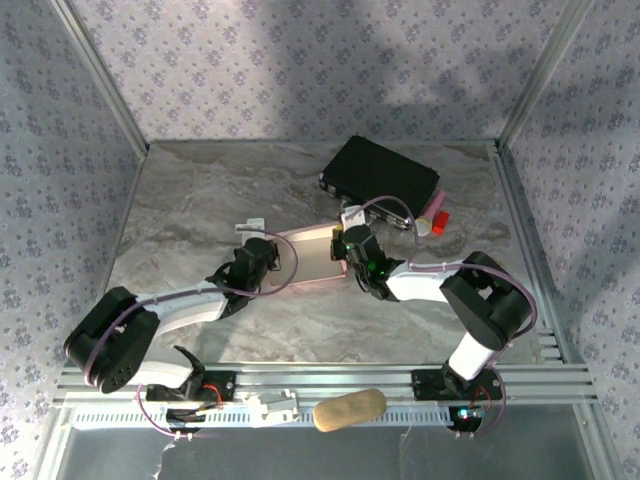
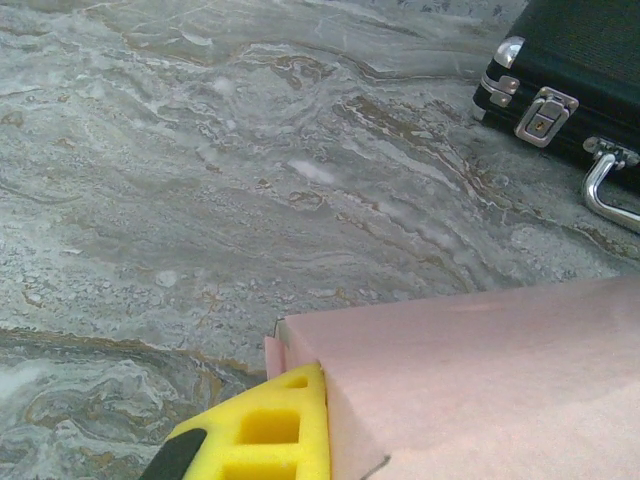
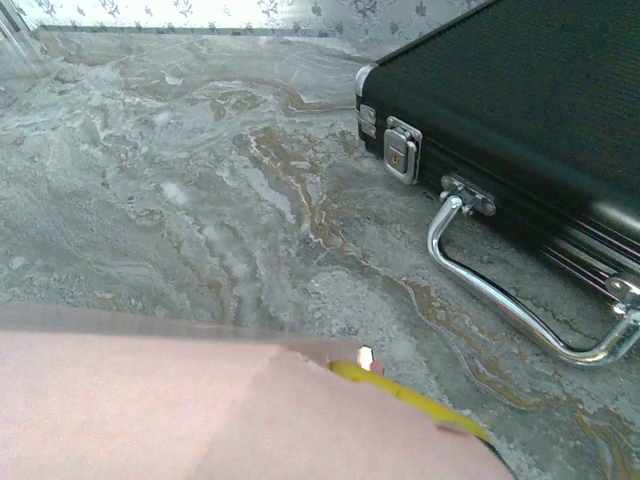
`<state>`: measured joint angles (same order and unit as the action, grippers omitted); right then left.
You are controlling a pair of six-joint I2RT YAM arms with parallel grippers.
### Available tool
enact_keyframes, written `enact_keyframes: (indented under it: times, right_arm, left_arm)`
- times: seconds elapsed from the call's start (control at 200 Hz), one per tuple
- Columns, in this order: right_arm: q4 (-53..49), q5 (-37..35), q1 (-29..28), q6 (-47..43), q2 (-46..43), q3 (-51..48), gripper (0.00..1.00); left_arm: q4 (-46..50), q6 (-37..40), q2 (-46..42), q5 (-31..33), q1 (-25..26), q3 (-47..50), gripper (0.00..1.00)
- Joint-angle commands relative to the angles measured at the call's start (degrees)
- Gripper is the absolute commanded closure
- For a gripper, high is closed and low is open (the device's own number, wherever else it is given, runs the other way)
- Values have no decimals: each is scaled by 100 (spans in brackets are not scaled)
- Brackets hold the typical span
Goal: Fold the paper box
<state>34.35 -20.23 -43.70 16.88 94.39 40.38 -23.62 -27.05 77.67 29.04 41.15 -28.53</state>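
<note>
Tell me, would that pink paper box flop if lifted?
Probably light and somewhat floppy: the paper box looks like thin pink card. It likely creases easily, and being flat, it should slide on the smooth table rather than roll or tip.

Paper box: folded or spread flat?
Folded: the paper box is a slim pink rectangle; left wrist view shows top and side faces meeting at an edge.
</note>
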Motion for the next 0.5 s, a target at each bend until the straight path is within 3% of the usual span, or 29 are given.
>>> enact_keyframes:
  times: [0.0, 0.235, 0.5]
  right_arm:
    - [-562, 210, -90, 130, -132, -128, 98]
    - [-1141, 397, -68, 232, -576, -84, 69]
    - [-2261, 1167, -142, 535, -1699, -236, 54]
  left_arm:
    - [-10, -65, 76, -282, 304, 41, 100]
    - [161, 185, 293, 225, 599, -76, 100]
    - [259, 401, 446, 375, 684, -281, 100]
